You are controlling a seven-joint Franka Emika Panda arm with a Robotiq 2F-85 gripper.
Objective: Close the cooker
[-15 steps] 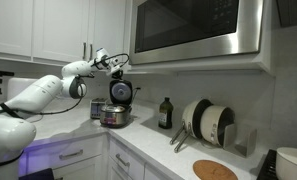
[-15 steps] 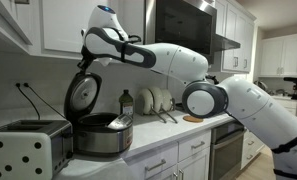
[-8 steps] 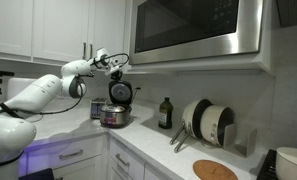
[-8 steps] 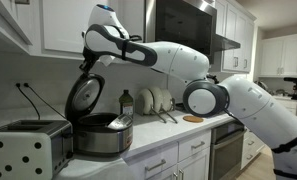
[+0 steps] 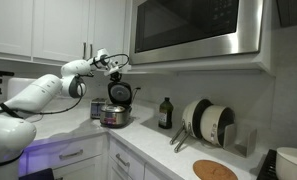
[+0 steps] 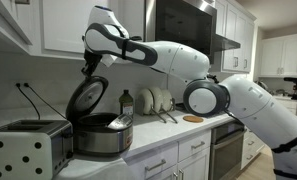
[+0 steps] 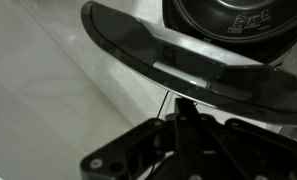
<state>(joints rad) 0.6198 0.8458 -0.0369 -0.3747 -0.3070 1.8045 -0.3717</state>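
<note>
Steel-bodied cooker (image 6: 100, 138) sits on the white counter (image 6: 156, 135) nr the front of an exterior view, just beside a boxy silver appliance (image 6: 30, 128), w/ a white dark-dotted box (image 6: 16, 158) nearest the camera; cooker's round lid (image 6: 86, 97) stands open on its hinge, tilted, pale inner face towards the pot; gripper (image 6: 91, 68) is at the lid's top edge, arm reaching in from the right; wrist view shows the dark rim curving right past the fingertips, contact likely but not certain; fingers look dark and blurred there, so can't tell if spread or pressed together; behind the cooker a dark bottle (image 6: 126, 103), then a rack of pans (image 6: 156, 100), then a round wooden board (image 6: 193, 118) flat on the counter; microwave (image 6: 183, 30) overhead, white cabinets either side.
</note>
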